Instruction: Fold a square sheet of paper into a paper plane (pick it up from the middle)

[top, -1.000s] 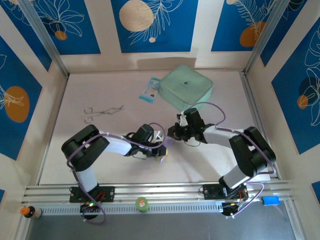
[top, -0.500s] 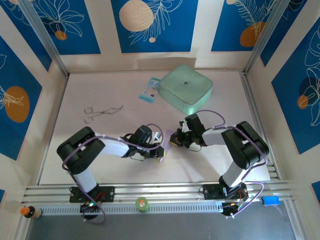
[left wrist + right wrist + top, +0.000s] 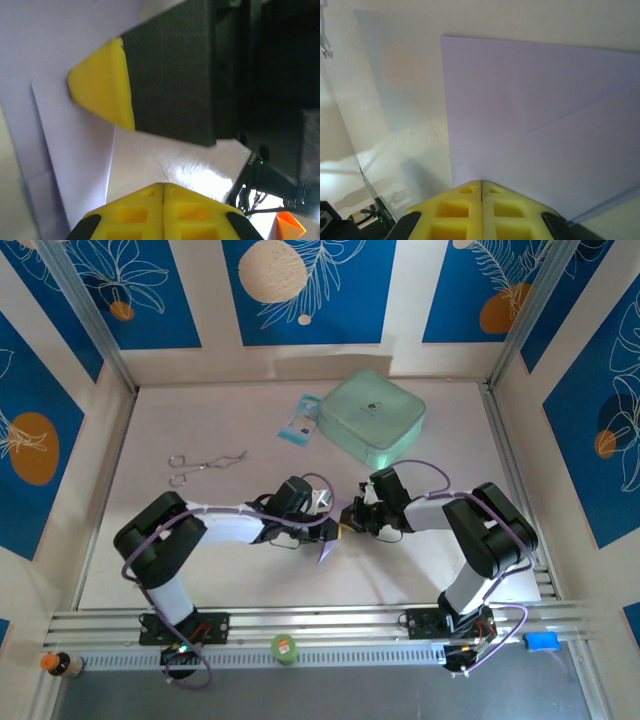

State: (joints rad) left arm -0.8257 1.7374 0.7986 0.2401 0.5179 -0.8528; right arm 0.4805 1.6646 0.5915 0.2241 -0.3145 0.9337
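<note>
The square sheet of paper is pale lavender with a diagonal crease. It spreads out from the tip of my right gripper, which is shut on its near edge. It casts a faint shadow on the table, so it hangs a little above it. From above, a corner of the paper points down just below where both grippers meet. My left gripper is shut with nothing in it, and the paper lies to its left. My right gripper's yellow fingertip sits against that paper. Seen from above, the left gripper and the right gripper almost touch.
A mint-green case and a blue-white packet lie at the back of the white table. A thin metal tool lies at the left. Blue patterned walls enclose the table.
My left gripper has moved up, still close to the right gripper. The paper now hangs below them as a lavender point. The right arm has barely moved in the last half second.
</note>
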